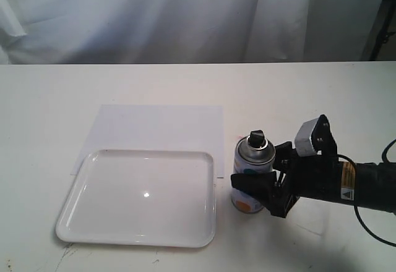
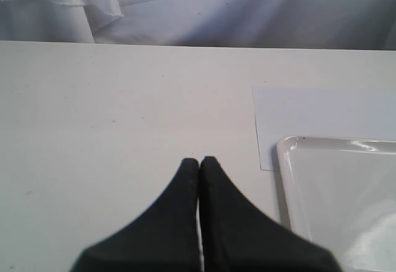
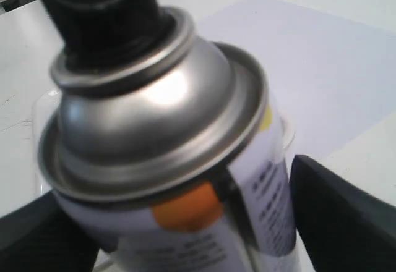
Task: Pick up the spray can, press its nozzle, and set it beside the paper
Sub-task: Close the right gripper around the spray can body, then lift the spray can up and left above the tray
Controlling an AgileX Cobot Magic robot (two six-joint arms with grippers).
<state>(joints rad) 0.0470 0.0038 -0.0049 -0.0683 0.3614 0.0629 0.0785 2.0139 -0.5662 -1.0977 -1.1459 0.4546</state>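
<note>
Spray can (image 1: pixel 250 164) — upright on the table (image 1: pixel 309 99), just right of the tray (image 1: pixel 136 243) and near the right edge of the paper (image 1: pixel 158 127), which lies partly under the tray. The right gripper (image 1: pixel 260 179) straddles the can at label height, one finger on each side. The right wrist view shows the fingers close against the label, but whether they press it cannot be told. The left gripper (image 2: pixel 199 164) has its jaws closed together, holds nothing, and sits over bare table beside the paper's corner.

Handling, as judged: a small metal can is likely rigid and fairly light, with a smooth printed wall that may slip under a weak squeeze. The cylindrical label band is the sound place to hold — low enough to leave the silver dome and black nozzle (image 1: pixel 257 138) free for pressing from above. A grip on the sloping dome would probably slide off, and a push on the nozzle may tip a loosely held can.
</note>
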